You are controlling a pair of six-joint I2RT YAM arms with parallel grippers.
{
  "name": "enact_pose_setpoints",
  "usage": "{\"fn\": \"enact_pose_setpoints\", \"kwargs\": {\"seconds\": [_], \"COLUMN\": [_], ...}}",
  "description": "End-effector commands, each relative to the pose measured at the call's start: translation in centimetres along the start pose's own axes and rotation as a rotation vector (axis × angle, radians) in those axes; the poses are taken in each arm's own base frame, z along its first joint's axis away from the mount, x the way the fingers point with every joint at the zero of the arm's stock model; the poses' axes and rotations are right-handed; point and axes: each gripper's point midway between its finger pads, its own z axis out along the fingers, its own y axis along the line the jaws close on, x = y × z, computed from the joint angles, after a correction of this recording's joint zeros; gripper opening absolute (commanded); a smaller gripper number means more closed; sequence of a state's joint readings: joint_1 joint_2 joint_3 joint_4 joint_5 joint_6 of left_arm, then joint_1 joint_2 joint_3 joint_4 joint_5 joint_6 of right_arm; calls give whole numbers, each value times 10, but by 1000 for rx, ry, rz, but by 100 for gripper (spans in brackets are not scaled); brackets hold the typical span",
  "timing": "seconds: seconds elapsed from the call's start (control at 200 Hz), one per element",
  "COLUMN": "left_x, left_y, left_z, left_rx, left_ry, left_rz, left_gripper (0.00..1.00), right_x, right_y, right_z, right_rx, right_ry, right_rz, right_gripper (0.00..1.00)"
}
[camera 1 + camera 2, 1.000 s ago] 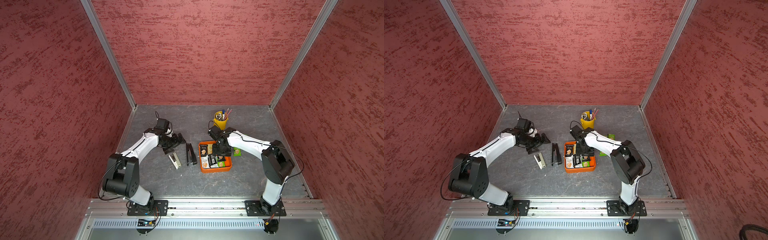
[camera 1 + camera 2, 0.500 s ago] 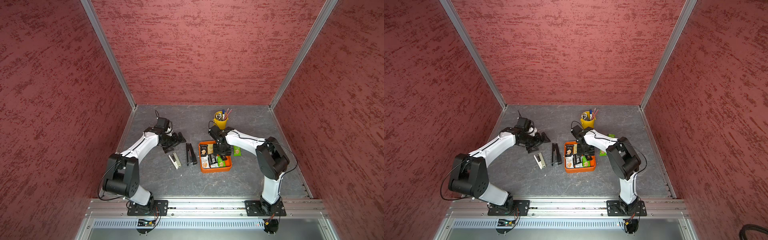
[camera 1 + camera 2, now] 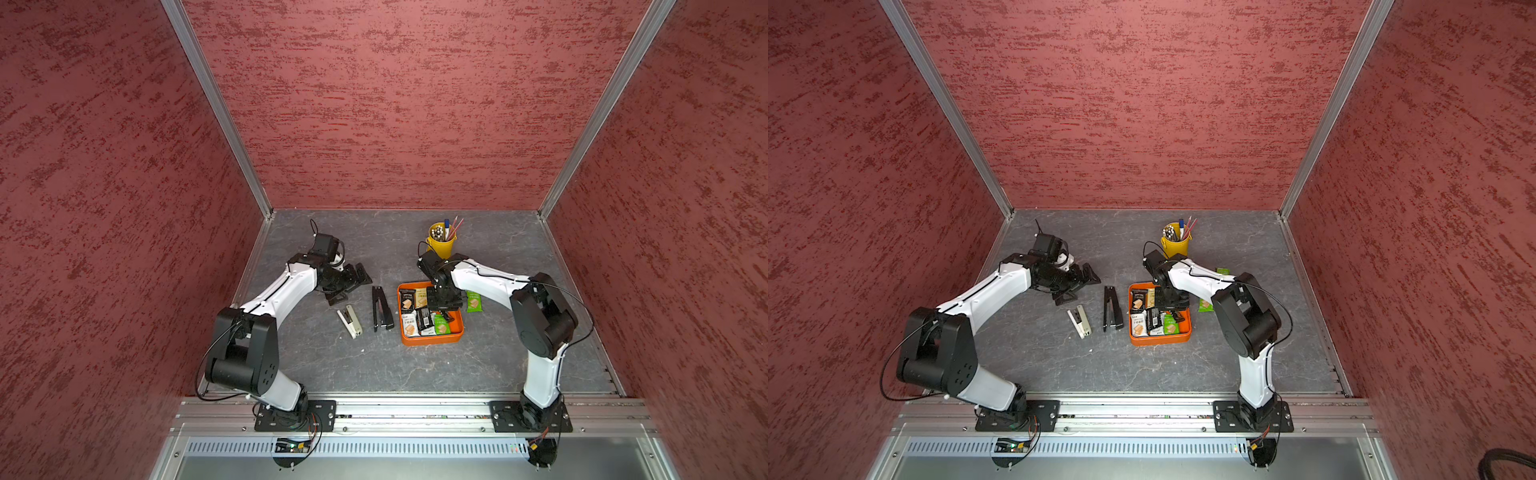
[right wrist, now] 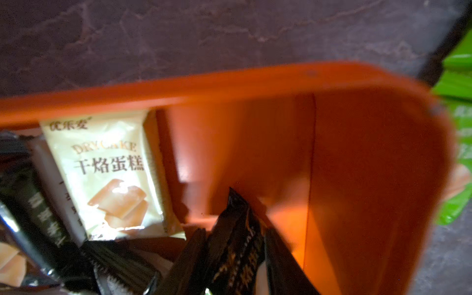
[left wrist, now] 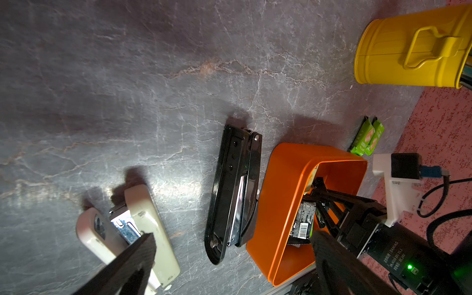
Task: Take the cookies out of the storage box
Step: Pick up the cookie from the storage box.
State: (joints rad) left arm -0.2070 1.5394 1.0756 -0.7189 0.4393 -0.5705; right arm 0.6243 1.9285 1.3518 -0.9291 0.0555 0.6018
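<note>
Right gripper (image 4: 236, 237) reaches down into the storage box (image 4: 370, 153), jaws pressed on 1 black cookie packet (image 4: 236, 209) standing on edge between them. Best to lift straight up until the packet clears the orange wall just beyond the fingertips; a sideways drag would likely snag the rim or shove the box. Other cookies (image 4: 109, 173) lie beside and beneath the jaws, so watch that none rides up. 2 green packets (image 3: 473, 302) lie outside, past the side wall: set this one near them.
</note>
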Motion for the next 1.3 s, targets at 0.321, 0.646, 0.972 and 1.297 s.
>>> {"fn": "enact_pose_setpoints", "kwargs": {"seconds": [0.321, 0.646, 0.972, 1.297], "left_x": [-1, 0, 1, -1], "left_y": [0, 0, -1, -16], "left_z": [-1, 0, -1, -3], "left_rx": [-5, -1, 7, 8], "left_ry": [-10, -11, -12, -11], "left_rz": [6, 6, 11, 55], "left_gripper": [100, 100, 100, 100], "right_x": [-8, -9, -16, -19], "right_y": [-14, -18, 1, -6], "right_z": [-7, -17, -50, -96], "right_rx": [81, 93, -28, -80], "right_ry": [-33, -46, -89, -164], "right_rz": [-27, -35, -22, -13], "right_gripper": [24, 14, 11, 12]}}
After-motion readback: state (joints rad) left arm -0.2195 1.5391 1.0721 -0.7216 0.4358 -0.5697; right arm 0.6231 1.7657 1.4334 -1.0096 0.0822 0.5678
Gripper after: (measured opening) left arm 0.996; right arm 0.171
